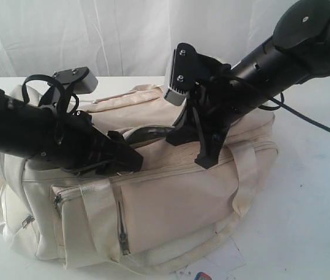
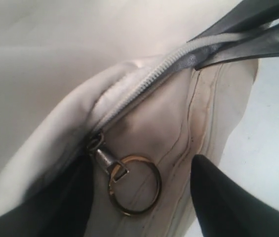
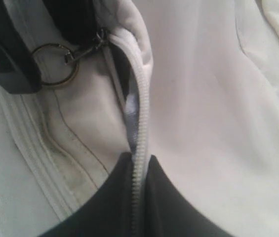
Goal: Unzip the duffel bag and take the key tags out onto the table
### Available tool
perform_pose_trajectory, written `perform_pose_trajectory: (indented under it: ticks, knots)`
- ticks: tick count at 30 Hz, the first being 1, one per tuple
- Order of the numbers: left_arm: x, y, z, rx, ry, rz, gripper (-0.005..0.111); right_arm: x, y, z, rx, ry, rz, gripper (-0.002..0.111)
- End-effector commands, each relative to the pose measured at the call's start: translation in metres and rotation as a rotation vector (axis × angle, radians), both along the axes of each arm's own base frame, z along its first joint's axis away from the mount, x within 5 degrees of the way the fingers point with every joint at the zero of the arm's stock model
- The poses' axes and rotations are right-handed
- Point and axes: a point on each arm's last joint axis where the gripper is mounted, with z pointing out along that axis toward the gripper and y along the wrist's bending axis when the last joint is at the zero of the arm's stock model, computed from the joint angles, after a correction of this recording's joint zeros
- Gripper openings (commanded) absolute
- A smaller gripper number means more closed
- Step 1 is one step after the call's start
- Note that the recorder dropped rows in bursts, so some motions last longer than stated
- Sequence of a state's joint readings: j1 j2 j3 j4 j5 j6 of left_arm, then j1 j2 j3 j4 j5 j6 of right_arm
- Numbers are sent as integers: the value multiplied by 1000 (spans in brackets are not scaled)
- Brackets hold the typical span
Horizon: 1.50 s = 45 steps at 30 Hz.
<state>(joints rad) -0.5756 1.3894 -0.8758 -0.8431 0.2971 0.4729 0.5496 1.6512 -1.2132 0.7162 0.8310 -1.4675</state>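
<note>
Bag (image 1: 170,198): soft cream fabric, slumps on table (image 1: 311,192), will drag unless braced; key tags not visible. Best hold: zipper tape (image 3: 140,123) or metal pull ring (image 2: 134,183). Right gripper (image 3: 138,168): jaws pressed together, pinching zipper tape, arm angled down from right. Left gripper (image 2: 144,197): jaws spread astride pull ring, not touching it, arm lying low across bag top.

No text, label or number can be read anywhere in these views.
</note>
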Motion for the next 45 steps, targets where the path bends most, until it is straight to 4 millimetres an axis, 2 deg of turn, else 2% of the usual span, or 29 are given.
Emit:
perform_pose_trajectory:
  ticks: [1, 7, 13, 15, 23, 26, 32, 38, 45]
  knots:
    - [-6, -3, 0, -41, 59, -5, 62, -9, -1, 20, 82, 0, -30, 0]
    - [-5, -4, 1, -72, 75, 14, 62, -17, -4, 45, 145, -45, -36, 0]
    - [-3, -4, 2, -72, 54, 37, 59, -20, -6, 50, 151, -52, -29, 0]
    - [-3, -4, 2, -70, 54, 36, 52, -20, -6, 50, 151, -50, -27, 0]
    - [-3, -2, 0, -34, 35, 9, 11, -20, -6, 50, 150, -48, -26, 0]
    - [-3, -2, 0, -34, 35, 9, 0, -20, -6, 50, 150, -48, -26, 0]
    - [-4, -4, 5, -37, 41, -26, 0, -21, -6, 49, 149, -45, -23, 0]
    - [-5, -10, 26, -22, 12, -140, 0, -21, -6, 49, 148, -46, -23, 0]
    - [-13, 0, 42, 34, -59, -164, 0, -21, -6, 49, 144, -47, -20, 0]
